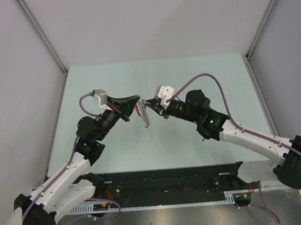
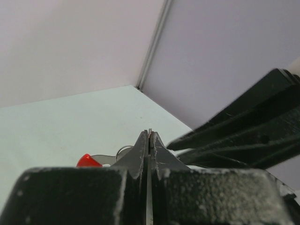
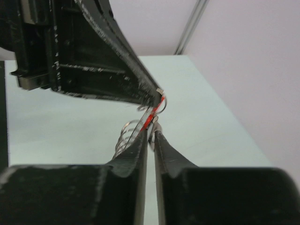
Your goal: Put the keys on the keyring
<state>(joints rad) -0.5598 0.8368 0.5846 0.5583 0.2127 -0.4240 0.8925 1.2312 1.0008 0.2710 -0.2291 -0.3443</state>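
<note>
Both grippers meet in mid-air above the table's middle. My right gripper (image 1: 151, 105) (image 3: 151, 127) is opening to let go of the keyring (image 1: 145, 119). In the right wrist view its red arc (image 3: 153, 114) shows edge-on and its silver rings (image 3: 125, 133) fan out to the left. My left gripper (image 1: 138, 101) (image 2: 150, 132) is shut on a thin silver blade that looks like a key's, and only a sliver pokes out at the tips, touching the keyring's top end. A red-headed key (image 2: 88, 161) hangs left of the left jaws. The other keys are hidden.
The pale green table (image 1: 195, 145) lies below, with grey walls on three sides and a corner post (image 2: 152, 47) at the back. The right gripper's black fingers (image 2: 243, 136) cross the left wrist view on the right. A black rail (image 1: 161, 182) runs along the near edge.
</note>
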